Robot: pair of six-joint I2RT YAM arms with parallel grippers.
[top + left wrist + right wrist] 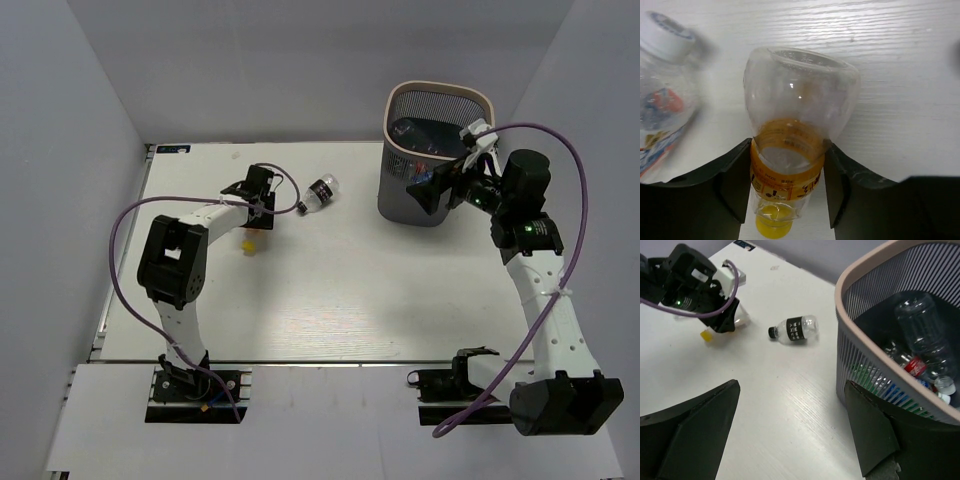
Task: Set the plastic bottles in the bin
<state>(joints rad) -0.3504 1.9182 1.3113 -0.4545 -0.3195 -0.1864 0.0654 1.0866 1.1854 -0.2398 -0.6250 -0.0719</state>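
My left gripper (787, 185) is shut on a clear bottle (800, 105) with an orange label and a yellow cap. Its fingers press both sides of the label, low over the table, at the back left in the top view (256, 222). A second clear bottle (660, 95) with a white cap lies just left of it. A dark-labelled, black-capped bottle (321, 192) lies alone between the left gripper and the bin (440, 88); the right wrist view shows it too (796, 330). The bin holds several bottles (920, 325). My right gripper (790, 440) is open and empty, beside the bin's near wall (425, 190).
The table's back edge and the enclosure walls run close behind the bin and the left gripper. The left arm's purple cable (285, 190) loops near the dark-labelled bottle. Bare white table (350, 290) lies between the two arms.
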